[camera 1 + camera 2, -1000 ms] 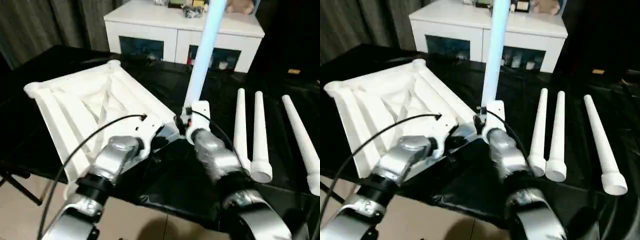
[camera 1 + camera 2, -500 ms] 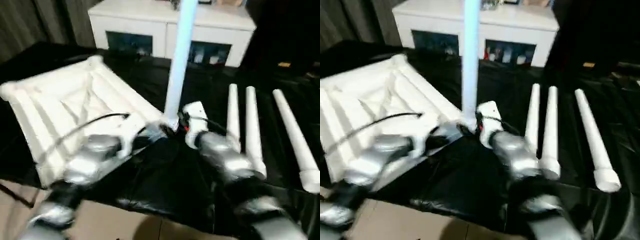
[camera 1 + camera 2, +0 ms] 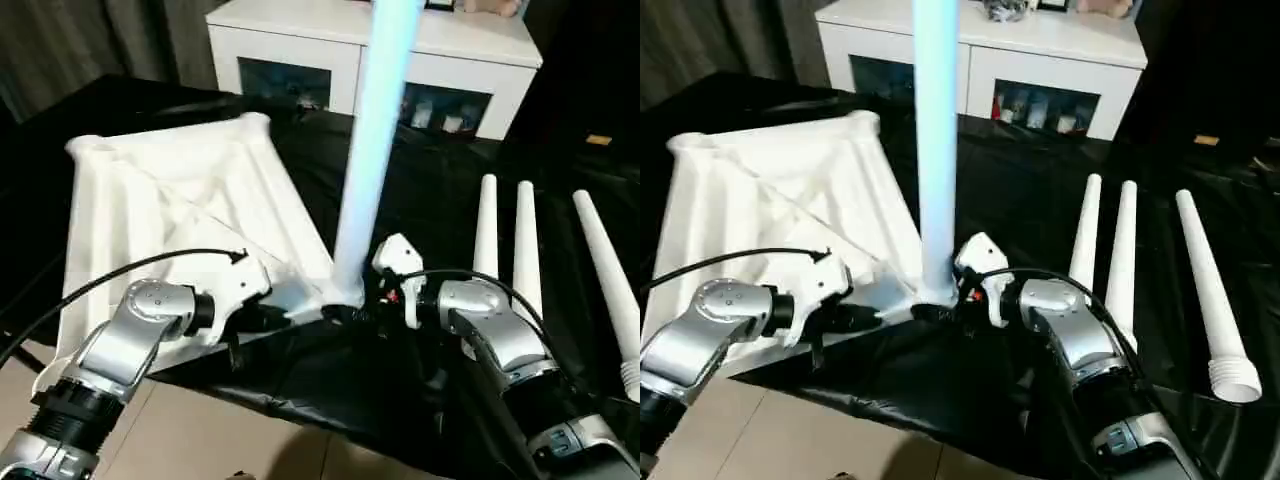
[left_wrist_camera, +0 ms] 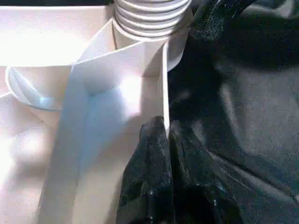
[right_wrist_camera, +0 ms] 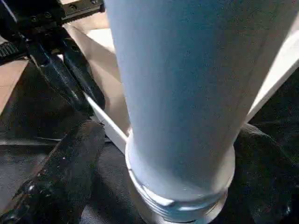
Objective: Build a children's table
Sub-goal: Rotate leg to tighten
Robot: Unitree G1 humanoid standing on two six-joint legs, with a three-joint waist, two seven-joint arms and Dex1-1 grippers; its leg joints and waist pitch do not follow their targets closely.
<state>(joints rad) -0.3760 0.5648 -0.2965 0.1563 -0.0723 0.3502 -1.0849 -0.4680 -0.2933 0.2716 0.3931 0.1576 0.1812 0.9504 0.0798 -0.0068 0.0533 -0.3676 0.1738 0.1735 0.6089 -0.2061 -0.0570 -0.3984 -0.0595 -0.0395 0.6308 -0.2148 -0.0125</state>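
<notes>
the tabletop (image 3: 170, 215) lies ribbed side up on the black cloth (image 3: 330, 370), one leg (image 3: 375, 150) upright in its near corner socket. the left gripper (image 4: 161, 140) pinches the tabletop's thin edge wall. the right gripper (image 5: 154, 154) stands spread around the leg's base (contact seems doubtful). three spare legs (image 3: 520, 250) lie right.

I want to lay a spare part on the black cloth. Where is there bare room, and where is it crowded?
Bare cloth lies between the upright leg and the three lying legs, and behind the tabletop toward the white cabinet. The near corner is crowded: left gripper pinches the tabletop rim, right gripper sits at the leg's base.
</notes>
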